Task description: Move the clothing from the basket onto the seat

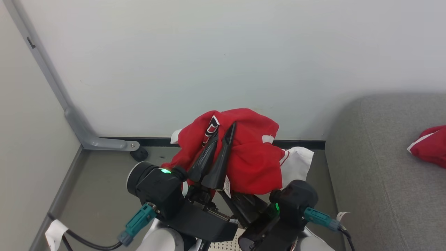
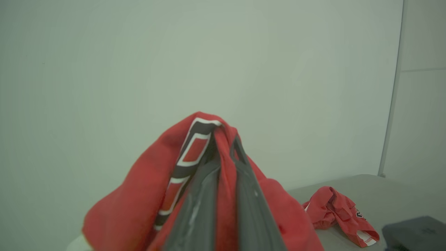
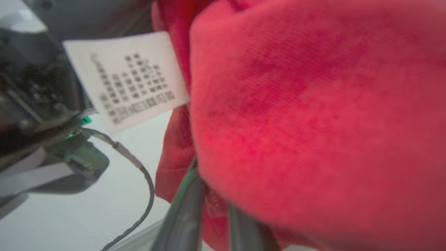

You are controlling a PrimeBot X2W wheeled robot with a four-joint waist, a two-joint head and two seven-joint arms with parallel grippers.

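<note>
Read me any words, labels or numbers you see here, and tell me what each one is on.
White care label on the red fabric garment with black-and-white trim: rows of print, too blurred to read.
Dark lettering on the second red garment, lying on the grey fabric seat: too small to read.
No text can be read anywhere.

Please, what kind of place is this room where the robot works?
Probably a test booth set up like a living room, not a real home: bare white wall panels, a grey metal frame post on a black caster, and one grey fabric sofa seat beside the wall.
</note>
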